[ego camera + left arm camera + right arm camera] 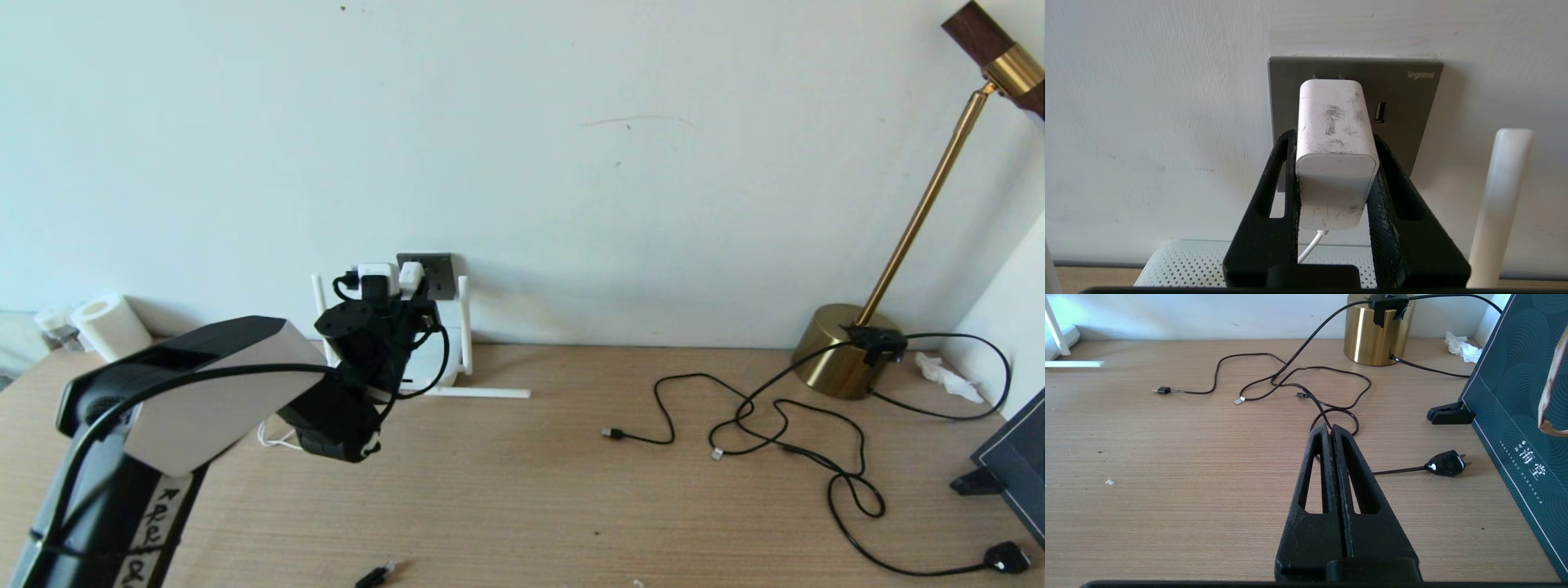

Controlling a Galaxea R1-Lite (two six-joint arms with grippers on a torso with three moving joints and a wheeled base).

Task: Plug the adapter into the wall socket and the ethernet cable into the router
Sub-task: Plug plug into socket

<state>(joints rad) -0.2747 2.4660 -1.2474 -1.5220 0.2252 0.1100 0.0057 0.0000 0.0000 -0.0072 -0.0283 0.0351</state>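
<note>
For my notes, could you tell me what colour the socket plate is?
Dark grey, clearest in the left wrist view.

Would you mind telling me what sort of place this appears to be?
Probably a home or office desk against a wall: a wooden desk, a brass desk lamp, a wall socket and a router.

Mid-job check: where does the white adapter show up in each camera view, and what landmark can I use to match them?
Head view: the adapter sits at the wall socket, just beyond the left tool.
Left wrist view: adapter centre frame, gripped between the tool's fingers, prongs at the socket.
Right wrist view: not in it.
Shared landmark: the dark grey wall socket, in the head and left wrist views.
</note>
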